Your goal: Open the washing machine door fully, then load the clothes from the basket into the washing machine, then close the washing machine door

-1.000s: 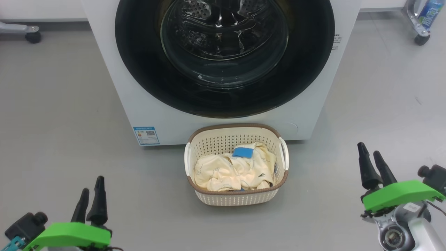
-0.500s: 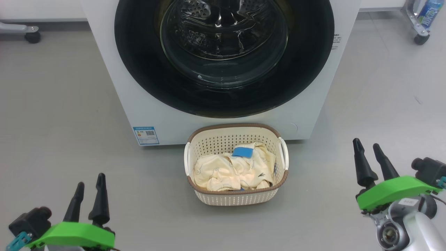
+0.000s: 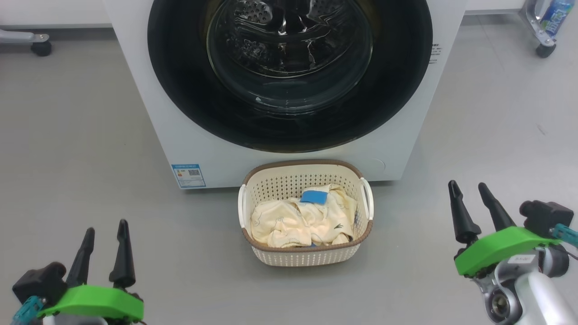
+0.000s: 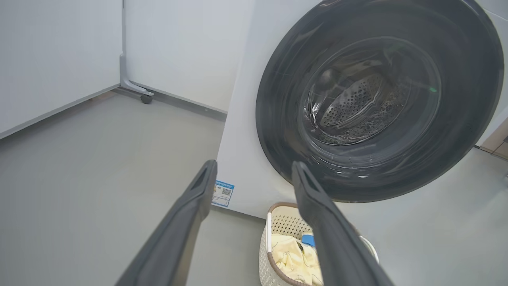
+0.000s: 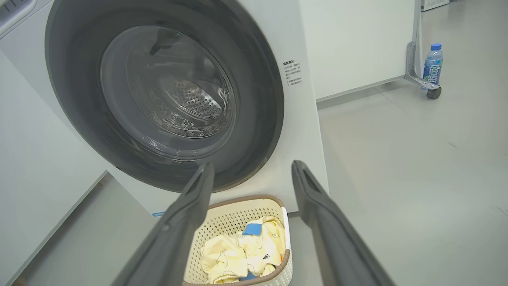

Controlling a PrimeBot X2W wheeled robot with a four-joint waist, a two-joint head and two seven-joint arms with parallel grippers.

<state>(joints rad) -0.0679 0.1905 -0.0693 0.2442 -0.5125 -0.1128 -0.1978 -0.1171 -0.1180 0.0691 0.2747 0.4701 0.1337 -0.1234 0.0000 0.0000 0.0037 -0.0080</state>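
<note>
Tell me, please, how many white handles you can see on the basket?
2. The left handle sits on the left wall of the basket, the right handle on its right wall; none appears hidden.

The floor [image 3: 67, 135] is smooth, pale grey and matt, and runs back to a white wall [image 3: 54, 11]. The washer [image 3: 149, 104] stands on it at the far middle, white front facing forward. The basket [image 3: 311, 258] sits on the floor just before the washer's lower front edge, about midway along its width; whether the two touch cannot be told. At the far left a grey leg [image 3: 16, 36] ends in a black caster [image 3: 42, 48] on the floor. At the far right a second caster [image 3: 544, 49] carries another leg, with a blue-labelled bottle [image 3: 554, 16] upright beside it. A small dark mark [image 3: 541, 130] lies right of the washer.
</note>
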